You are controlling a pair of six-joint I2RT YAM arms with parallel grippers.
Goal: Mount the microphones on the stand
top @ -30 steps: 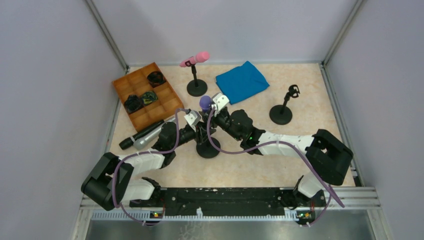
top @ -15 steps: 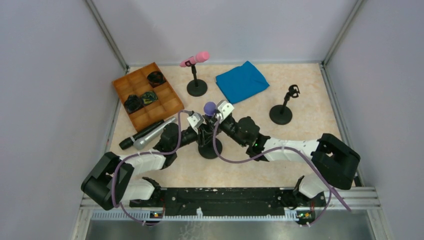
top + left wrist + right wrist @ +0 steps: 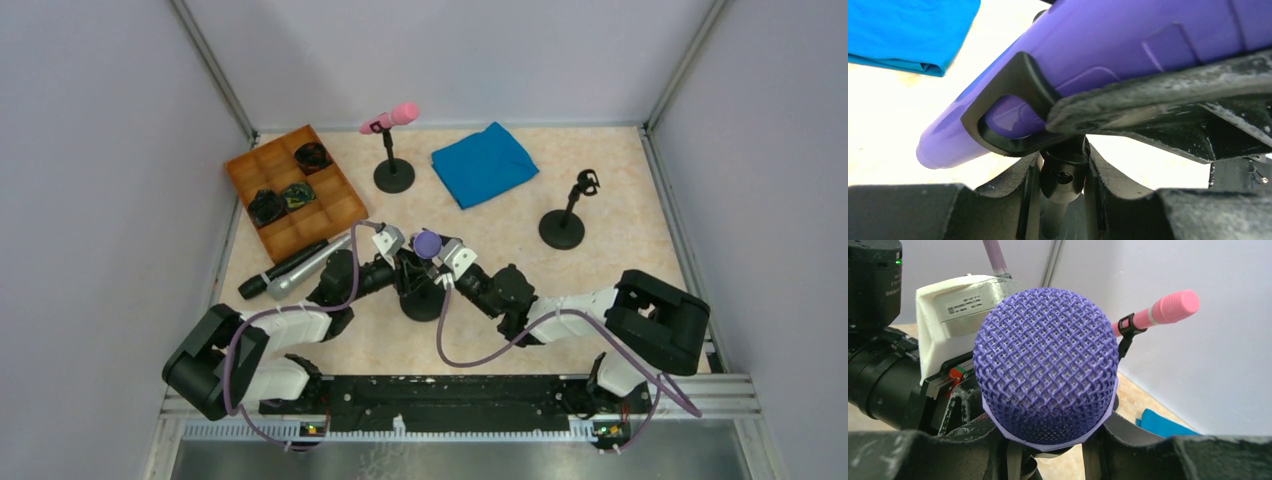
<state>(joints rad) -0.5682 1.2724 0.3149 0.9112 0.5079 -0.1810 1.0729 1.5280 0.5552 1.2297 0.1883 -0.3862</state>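
The purple microphone (image 3: 428,243) stands steeply over the middle stand (image 3: 422,302), its mesh head (image 3: 1048,370) up. My right gripper (image 3: 441,263) (image 3: 1053,440) is shut on its body just below the head. In the left wrist view the purple handle (image 3: 1128,45) lies in the stand's black clip (image 3: 1013,100). My left gripper (image 3: 402,263) (image 3: 1063,172) is shut on the stand's post (image 3: 1064,175) under that clip. A pink microphone (image 3: 392,118) (image 3: 1168,307) sits clipped on the far stand (image 3: 393,177). A black microphone (image 3: 257,286) and a silver-grey one (image 3: 305,270) lie on the table at the left.
An empty stand (image 3: 563,226) with an open clip stands at the right. A folded blue cloth (image 3: 483,163) (image 3: 903,30) lies at the back. An orange compartment tray (image 3: 345,205) holding dark items sits at the back left, beside the lying microphones.
My right arm has carried the purple microphone toward the near side and a little higher, over the middle stand's clip. The left gripper has stayed on the post.
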